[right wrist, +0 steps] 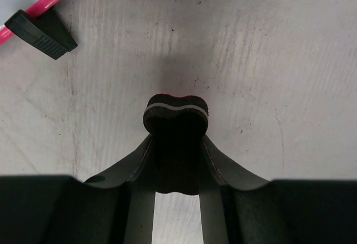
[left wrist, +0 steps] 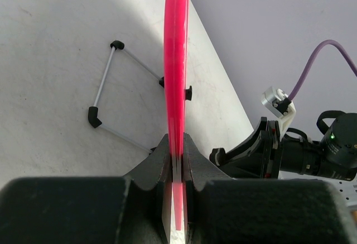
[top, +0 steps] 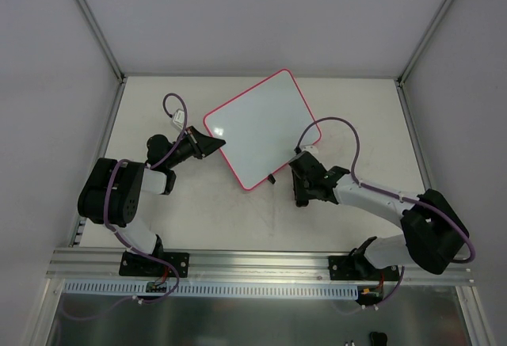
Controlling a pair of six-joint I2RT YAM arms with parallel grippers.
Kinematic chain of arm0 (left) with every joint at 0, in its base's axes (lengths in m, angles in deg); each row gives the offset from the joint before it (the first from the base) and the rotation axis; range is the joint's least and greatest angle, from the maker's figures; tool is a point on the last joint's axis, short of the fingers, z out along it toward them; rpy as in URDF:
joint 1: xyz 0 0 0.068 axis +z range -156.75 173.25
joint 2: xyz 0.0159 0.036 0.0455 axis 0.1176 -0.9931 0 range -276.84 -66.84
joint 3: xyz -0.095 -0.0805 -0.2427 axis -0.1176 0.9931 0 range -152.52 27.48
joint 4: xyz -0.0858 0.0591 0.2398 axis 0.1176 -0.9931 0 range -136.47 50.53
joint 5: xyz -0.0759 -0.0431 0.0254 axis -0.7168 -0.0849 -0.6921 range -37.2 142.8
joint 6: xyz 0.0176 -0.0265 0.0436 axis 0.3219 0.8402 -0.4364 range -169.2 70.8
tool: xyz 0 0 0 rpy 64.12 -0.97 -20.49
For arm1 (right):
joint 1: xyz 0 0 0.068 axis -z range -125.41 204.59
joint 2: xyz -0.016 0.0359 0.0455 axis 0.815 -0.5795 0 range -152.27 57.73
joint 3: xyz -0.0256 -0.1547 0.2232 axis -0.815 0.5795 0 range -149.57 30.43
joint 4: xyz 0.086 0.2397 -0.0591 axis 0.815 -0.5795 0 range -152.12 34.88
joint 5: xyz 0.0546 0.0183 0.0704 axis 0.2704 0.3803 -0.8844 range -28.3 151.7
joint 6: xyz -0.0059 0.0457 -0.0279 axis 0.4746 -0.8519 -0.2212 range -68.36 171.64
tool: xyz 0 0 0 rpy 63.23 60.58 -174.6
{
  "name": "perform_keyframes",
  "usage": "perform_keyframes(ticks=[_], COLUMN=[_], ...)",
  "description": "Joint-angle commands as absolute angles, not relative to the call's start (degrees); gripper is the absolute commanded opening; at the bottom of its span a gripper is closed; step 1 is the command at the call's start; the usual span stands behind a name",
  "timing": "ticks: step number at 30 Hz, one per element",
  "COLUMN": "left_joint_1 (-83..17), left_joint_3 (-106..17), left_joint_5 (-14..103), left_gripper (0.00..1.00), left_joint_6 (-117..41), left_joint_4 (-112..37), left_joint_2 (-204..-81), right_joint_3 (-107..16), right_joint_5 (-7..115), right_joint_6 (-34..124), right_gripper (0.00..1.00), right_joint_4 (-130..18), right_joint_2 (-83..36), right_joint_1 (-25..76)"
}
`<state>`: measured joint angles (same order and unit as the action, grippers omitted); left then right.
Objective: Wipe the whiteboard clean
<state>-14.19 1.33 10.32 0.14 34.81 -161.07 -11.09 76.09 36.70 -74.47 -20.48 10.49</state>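
Left pincer (left wrist: 177, 150): you had it clamped on the whiteboard's (top: 261, 128) pink rim, likely to steady it for wiping.
Right pincer (right wrist: 177, 143): you had it squeezing the black eraser (right wrist: 177, 113), poised beside the board.
Whiteboard: edge between the left fingers; ahead-left of the right pincer, apart from it.
Containers: you had none in view.

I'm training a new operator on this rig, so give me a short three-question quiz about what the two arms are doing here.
1. True or false: the left gripper is shut on the whiteboard's pink rim.
2. What is the right gripper squeezing? A) a black eraser B) a marker C) nothing
3. Fill in: in the right wrist view, the eraser is over the bare ____, not the board.
Key: 1 true; 2 A; 3 table.
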Motion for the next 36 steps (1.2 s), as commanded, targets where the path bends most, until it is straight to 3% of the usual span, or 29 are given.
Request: perform_keyframes(ticks=[1, 7, 11, 14, 17, 21, 26, 36], left_joint_1=[-14.0, -14.0, -14.0, -14.0, -13.9, -13.8, -13.8, -12.8], left_joint_3=[1.2, 1.3, 1.4, 1.4, 1.5, 1.7, 2.0, 3.8], left_joint_5=[9.6, 9.8, 9.8, 9.8, 9.8, 9.9, 10.1, 12.0], left_gripper=[0.04, 0.09, 0.11, 0.13, 0.16, 0.27, 0.49, 0.71], left_joint_6=[-1.2, -1.4, -1.4, -1.5, -1.5, -1.6, -1.6, -2.2], left_joint_4=[52.5, 52.0, 51.8, 51.8, 51.8, 51.8, 51.8, 51.8], left_joint_2=[-158.6, -158.2, -158.0, -158.0, -158.1, -158.1, -157.8, -157.2], right_joint_3=[-13.0, -14.1, -14.2, -14.0, -14.2, -14.4, -14.5, -14.1], right_joint_5=[79.3, 79.6, 80.0, 80.2, 80.0, 79.8, 80.0, 79.0], right_joint_6=[36.2, 36.2, 36.7, 37.1, 37.1, 37.1, 37.9, 41.3], right_gripper=[0.17, 0.35, 0.73, 0.85, 0.87, 0.88, 0.88, 0.89], right_joint_4=[-75.3, -75.2, -75.0, -74.6, -74.5, -74.6, -74.5, -72.7], right_joint_2=[-21.1, -23.1, -22.8, -21.9, -21.1, -20.2, -18.6, -11.9], right_joint_1=[9.3, 8.8, 8.4, 8.4, 8.4, 8.4, 8.4, 9.2])
